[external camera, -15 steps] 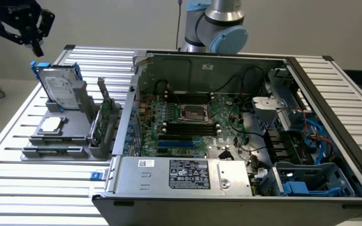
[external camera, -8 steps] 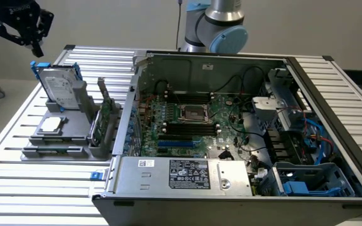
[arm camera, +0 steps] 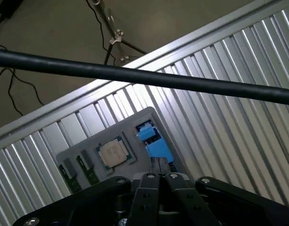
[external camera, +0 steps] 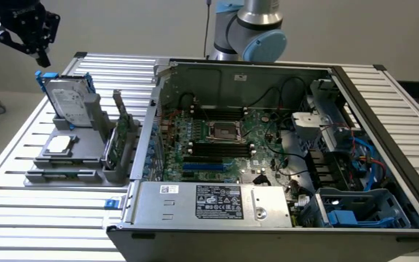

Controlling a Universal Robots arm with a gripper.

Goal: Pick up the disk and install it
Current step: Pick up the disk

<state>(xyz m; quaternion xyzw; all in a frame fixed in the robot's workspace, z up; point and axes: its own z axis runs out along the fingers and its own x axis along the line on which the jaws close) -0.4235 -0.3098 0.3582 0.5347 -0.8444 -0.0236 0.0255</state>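
the flat silver-grey metal disk with blue rails (external camera: 70, 101) stands upright in its grey plastic holder (external camera: 67, 176) on the ribbed aluminium bench (external camera: 35, 218), not yet picked; black fingers (external camera: 42, 57), pressed together and empty, hover above.

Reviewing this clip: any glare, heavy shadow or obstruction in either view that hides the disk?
Exterior view: soft, even light, no glare on the disk; the computer case is shadowed inside toward that view's right. Wrist view: a black cable crosses in front, the table slats glint beside it, and the disk's blue rail is in plain sight.
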